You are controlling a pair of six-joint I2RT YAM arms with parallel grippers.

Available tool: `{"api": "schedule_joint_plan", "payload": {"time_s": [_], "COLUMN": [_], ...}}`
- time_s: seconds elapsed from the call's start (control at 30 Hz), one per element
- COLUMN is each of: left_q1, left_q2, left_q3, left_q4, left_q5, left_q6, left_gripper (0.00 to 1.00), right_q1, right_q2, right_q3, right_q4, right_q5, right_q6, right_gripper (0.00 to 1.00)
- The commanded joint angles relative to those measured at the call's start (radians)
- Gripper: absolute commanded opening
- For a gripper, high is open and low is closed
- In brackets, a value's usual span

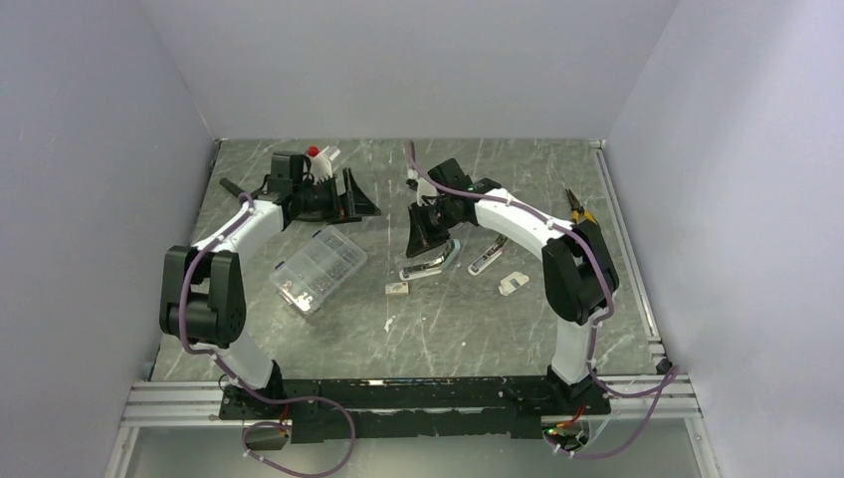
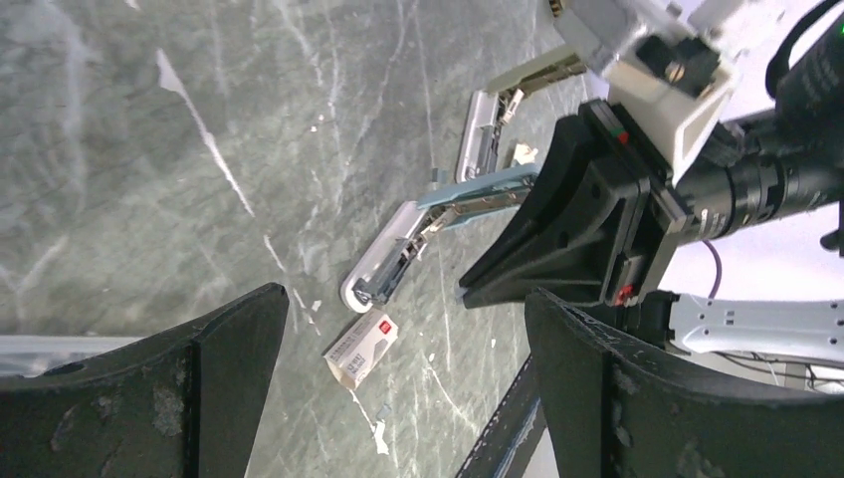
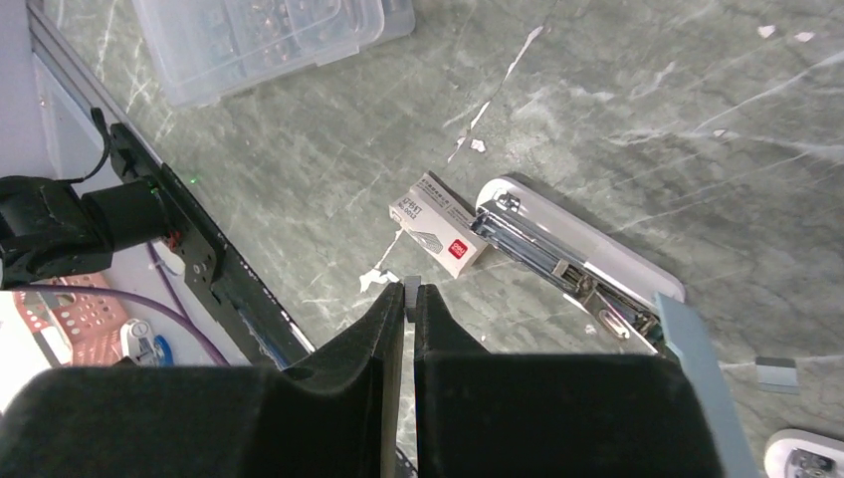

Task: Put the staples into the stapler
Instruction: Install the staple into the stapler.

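— White cardboard with a red mark: is that the box (image 3: 438,224) of staples?
— Yes. It lies flat on the table (image 1: 478,329), right against the nose of the stapler (image 3: 567,264), touching or nearly so. In the top view it sits at the stapler's 8 o'clock.
— Why is the stapler splayed like that?
— Its lid is swung back so the metal channel faces up, and I judge that is how a strip gets dropped in. A 2nd stapler (image 1: 486,259) lies near it at 3 o'clock and looks opened too.
— And the right hand (image 3: 408,301)?
— It is pinched almost together on a slim pale strip (image 3: 410,289) poking out between the tips. I take that for a strip of staples, though it is too small to be sure. The hand points down beside the box, near the channel's front end. It touches nothing but the strip.
— Why so fine a grip?
— Held at the very tips, the strip can be laid lengthwise into the channel. It has to line up with the channel, or it may ride on the rim or snap.
— The left hand (image 2: 406,309)?
— It is spread wide and holding nothing, well off at the stapler's 10 o'clock. It is likely out of the way, or ready to steady the base.
— The clear case (image 1: 318,267)?
— It stands apart at the box's 9 o'clock and plays no part here.
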Motion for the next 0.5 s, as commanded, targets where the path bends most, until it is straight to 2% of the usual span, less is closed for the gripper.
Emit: {"api": "schedule_joint_plan", "payload": {"time_s": [0.0,0.47], "left_q1": [0.036,0.061], "left_q2": [-0.026,-0.032], "left_q3": [0.012,-0.006], "left_q4": [-0.002,0.025], "left_q5": [-0.035,-0.011], "left_q6": [-0.024,-0.065], "left_gripper": [0.94,0.94], "right_q1": [0.021,0.042], "right_q2": [0.022,0.072], "right_q3": [-0.010,-0.014], "right_q4": [-0.010,0.012], "right_q5": [0.028,0.073], "right_q6": [0.041,0.089], "right_gripper": [0.10,0.12]}}
